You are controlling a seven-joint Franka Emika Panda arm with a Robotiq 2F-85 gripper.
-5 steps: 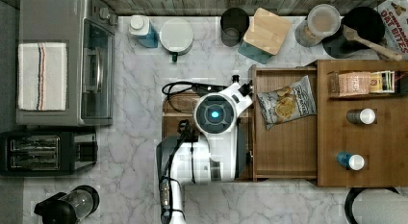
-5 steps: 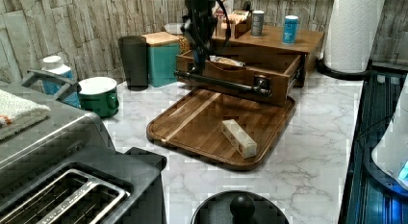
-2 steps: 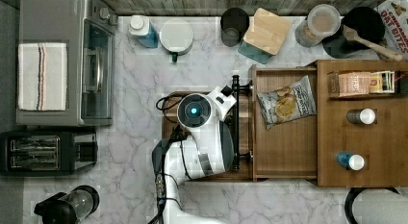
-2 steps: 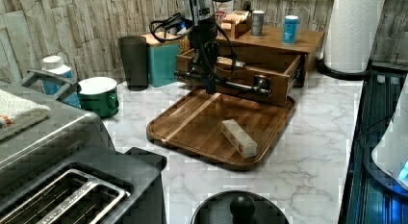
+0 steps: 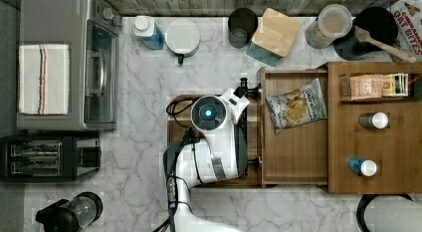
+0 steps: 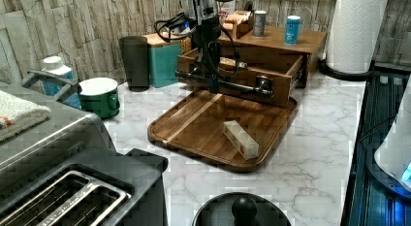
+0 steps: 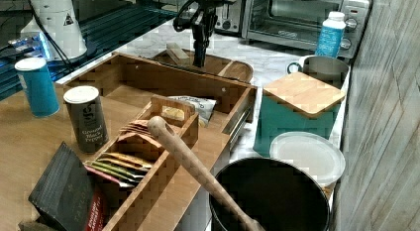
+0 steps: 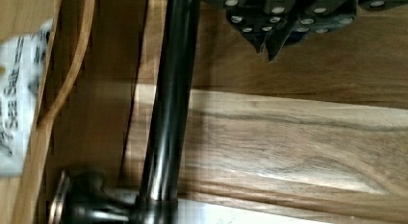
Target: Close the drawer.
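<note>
The drawer (image 5: 298, 152) stands pulled out of the cabinet toward the top view's left, with a chip bag (image 5: 296, 105) lying inside. Its black bar handle (image 6: 242, 86) runs along the wooden front (image 6: 274, 95). My gripper (image 6: 213, 86) hangs point-down just in front of that handle, above the dark tray (image 6: 203, 124). In the wrist view the fingertips (image 8: 269, 46) are pressed together with nothing between them, a short gap away from the handle bar (image 8: 168, 113). The right view has the gripper (image 7: 199, 60) beyond the drawer's front wall (image 7: 163, 75).
A pale block (image 6: 241, 139) lies on the tray. A teal box (image 6: 165, 61) and dark cup (image 6: 134, 61) stand beside the drawer. Bottles (image 5: 373, 120) and a tea rack (image 5: 375, 86) sit on the cabinet top. Toaster oven (image 5: 64, 67) and toaster (image 5: 45, 157) occupy the top view's left.
The gripper dropped down in front of the handle and edged slightly along it. The drawer has not moved.
</note>
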